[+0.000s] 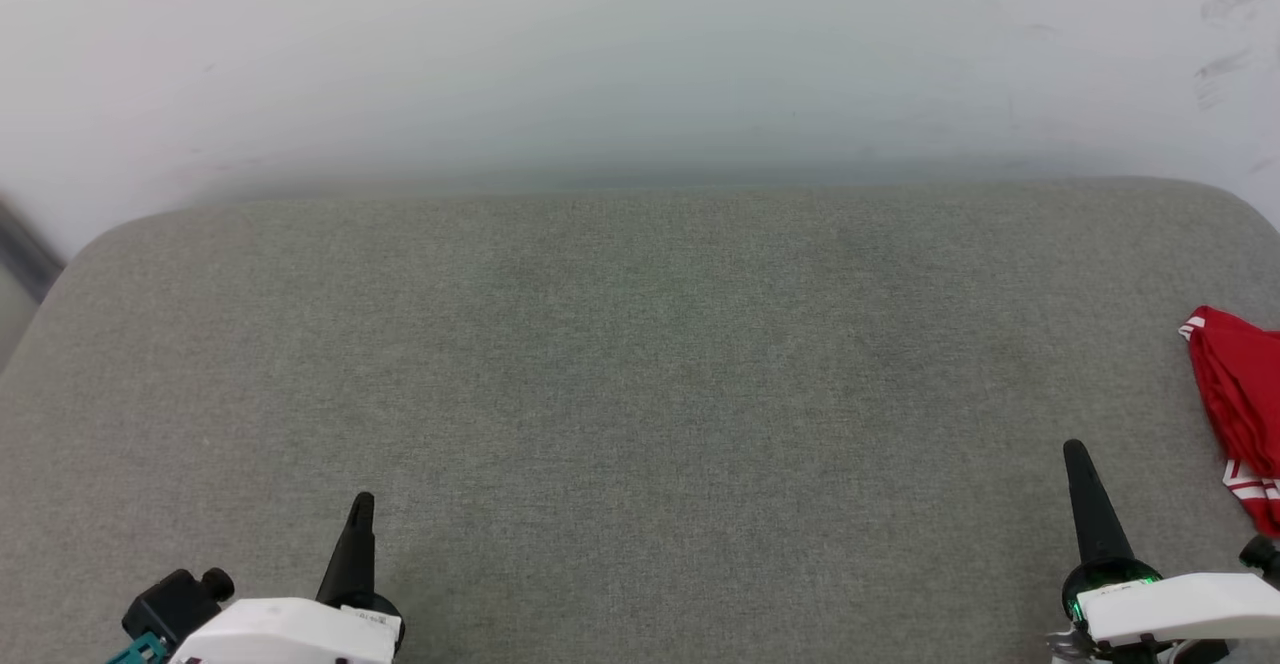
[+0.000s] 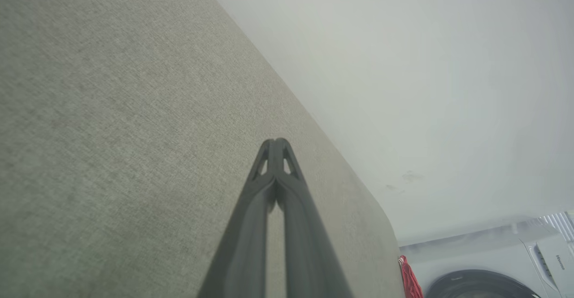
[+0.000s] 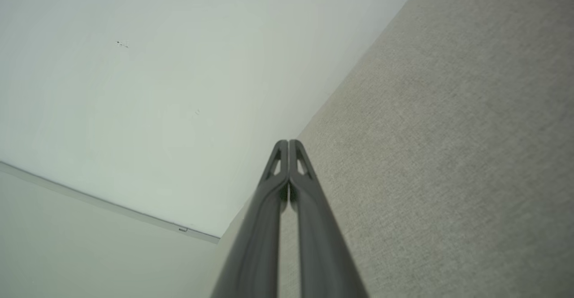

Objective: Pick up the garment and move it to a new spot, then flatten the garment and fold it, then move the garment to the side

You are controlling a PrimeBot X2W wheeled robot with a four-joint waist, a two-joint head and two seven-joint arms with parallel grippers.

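Left gripper (image 1: 362, 506) and right gripper (image 1: 1076, 456): fingers together, empty. Garment (image 1: 1240, 394) lies folded at cushion (image 1: 640, 364) right edge. Pick-up likely done: garment folded and set aside.

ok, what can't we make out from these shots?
Garment: cut off by the head view's right edge; lettering unreadable.
In the left wrist view it is a small red sliver at the grey cushion's edge.
Washing machine: door cut by left wrist view's bottom edge.
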